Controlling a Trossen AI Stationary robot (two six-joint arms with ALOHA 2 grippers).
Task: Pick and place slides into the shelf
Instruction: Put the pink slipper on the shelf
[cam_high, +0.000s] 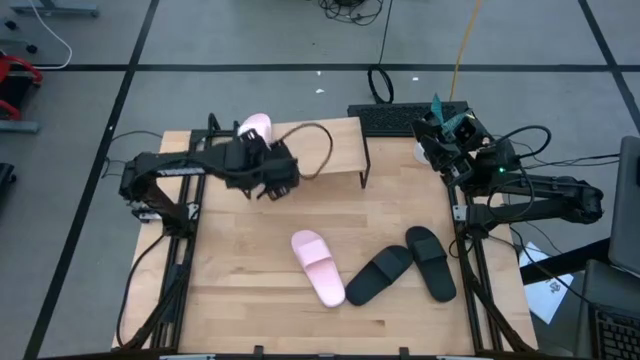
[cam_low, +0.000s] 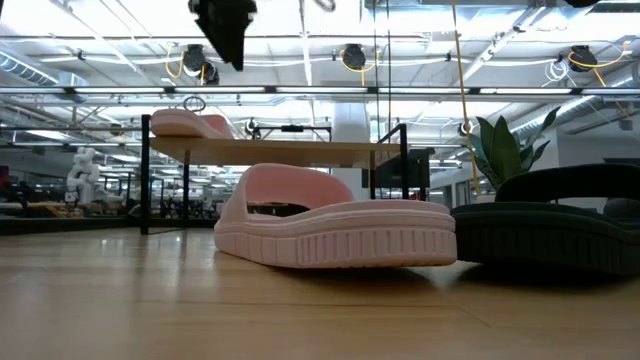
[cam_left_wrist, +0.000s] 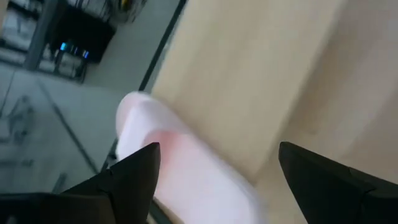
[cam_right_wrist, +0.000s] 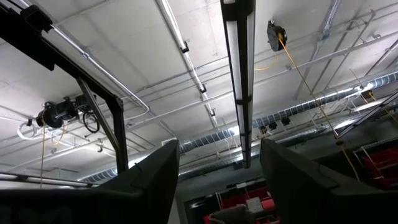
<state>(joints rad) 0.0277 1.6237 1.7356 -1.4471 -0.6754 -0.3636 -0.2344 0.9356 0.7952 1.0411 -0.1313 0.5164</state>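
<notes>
A: High view first, largest down: what carries what?

B: The table (cam_high: 260, 300) carries the shelf (cam_high: 335, 150) along its far edge. One pale pink slide (cam_high: 256, 127) lies on the shelf's left end.

A: And the count?

B: Four slides. That one on the shelf, and three on the table: a second pink slide (cam_high: 318, 266) and two black slides (cam_high: 380, 275) (cam_high: 431, 262), the three close together near the front.

A: Your end effectors?

B: My left end effector (cam_left_wrist: 214, 165) is above the shelved pink slide, fingers spread wide, holding nothing. My right end effector (cam_right_wrist: 219, 165) is raised at the table's right far corner, open and empty. A loose cable (cam_high: 318, 150) loops over the shelf.
</notes>
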